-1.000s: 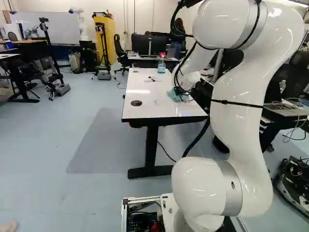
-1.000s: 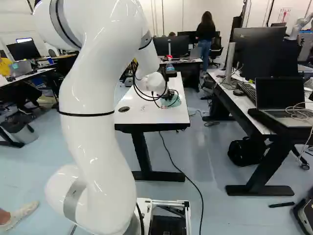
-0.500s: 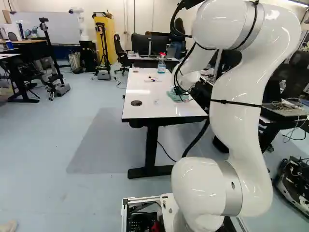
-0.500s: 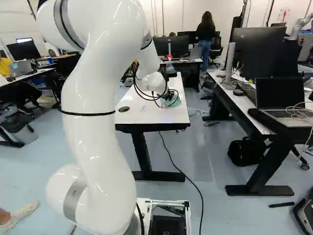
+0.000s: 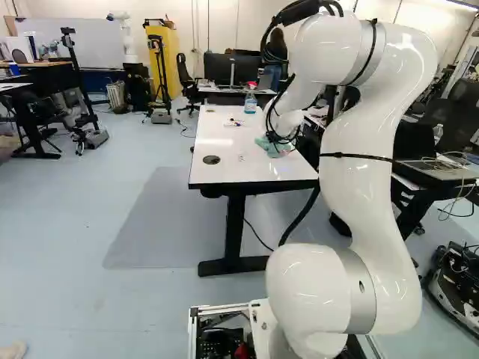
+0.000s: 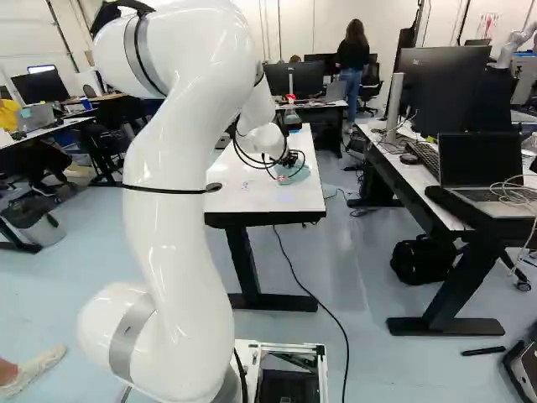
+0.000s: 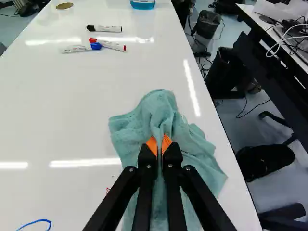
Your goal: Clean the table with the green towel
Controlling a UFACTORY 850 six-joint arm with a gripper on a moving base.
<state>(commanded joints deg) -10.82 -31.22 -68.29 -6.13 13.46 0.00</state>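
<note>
My arm has leaned toward 12 o'clock, the gripper (image 7: pixel 159 140) pinched on the green towel (image 7: pixel 160 107) near the white table's (image 7: pixel 62 120) 3 o'clock edge; wiping seems under way, but red ink (image 7: pixel 108 189) at the towel's 9 o'clock needs a pass

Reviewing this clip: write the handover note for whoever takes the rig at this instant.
Gripper: shut on a fold of the green towel, which lies bunched on the table near one long edge.
Ahead of it: three markers () and, farther on, a spray bottle.
Done: towel gripped and on the table; how much has been wiped, I cannot tell.
Left: a blue pen line and a small red mark beside the towel. The markers may need clearing before wiping there.
</note>
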